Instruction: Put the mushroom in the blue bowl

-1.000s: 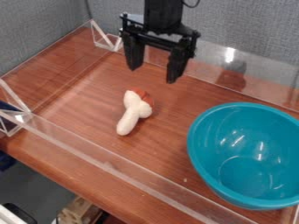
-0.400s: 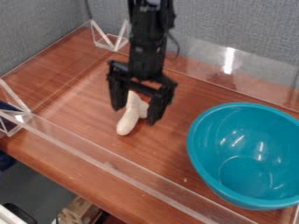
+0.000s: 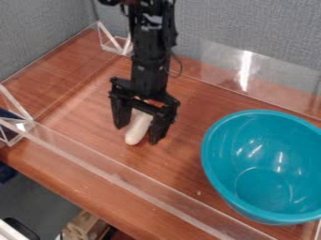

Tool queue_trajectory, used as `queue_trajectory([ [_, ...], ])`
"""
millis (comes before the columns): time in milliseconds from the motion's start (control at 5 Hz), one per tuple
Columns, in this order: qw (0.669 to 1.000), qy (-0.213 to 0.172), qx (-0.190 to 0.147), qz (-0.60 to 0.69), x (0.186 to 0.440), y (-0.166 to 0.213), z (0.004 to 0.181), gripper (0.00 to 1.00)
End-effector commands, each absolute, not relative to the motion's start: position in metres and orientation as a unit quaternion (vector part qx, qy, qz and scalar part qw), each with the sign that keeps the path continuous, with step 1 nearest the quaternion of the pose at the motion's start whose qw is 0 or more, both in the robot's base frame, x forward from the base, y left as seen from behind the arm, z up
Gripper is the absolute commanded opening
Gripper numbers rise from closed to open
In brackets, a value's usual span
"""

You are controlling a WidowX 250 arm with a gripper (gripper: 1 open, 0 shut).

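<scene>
Start with the wooden table, fenced by clear plastic walls, which fills most of the frame; the blue bowl sits empty at the lower right, teal and glossy inside, well apart from the work. Left of centre, the gripper points almost straight down with its two dark fingers spread wide, one on each side of the mushroom. You are holding nothing yet: the jaws stand apart, and the mushroom lies on the wood between them. That straddle is what your next move turns on. The mushroom's long axis appears to run from lower left up toward upper right, roughly across the line between the fingers, so closing should catch the stem from both sides, though the fingers hide much of it and I can't be sure of the exact angle. What shows is a thick cream-white stem poking out below the fingers; the orange-red cap is hidden behind them.
</scene>
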State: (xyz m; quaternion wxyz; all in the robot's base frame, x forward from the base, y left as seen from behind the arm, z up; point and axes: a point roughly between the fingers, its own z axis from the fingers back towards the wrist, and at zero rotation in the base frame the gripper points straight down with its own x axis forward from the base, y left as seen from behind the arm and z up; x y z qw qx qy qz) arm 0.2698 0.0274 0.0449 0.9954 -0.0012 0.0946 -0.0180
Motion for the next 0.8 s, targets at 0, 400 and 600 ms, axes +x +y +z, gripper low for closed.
queue_trajectory([
  [0,0.996,0.083,-0.003,-0.014,0.2758,0.0352,0.0449,1.00],
  [400,0.997,0.077,-0.009,-0.014,0.2836,0.0411,0.0411,0.00],
  [600,0.997,0.068,-0.014,-0.015,0.2837,0.0411,0.0463,1.00],
])
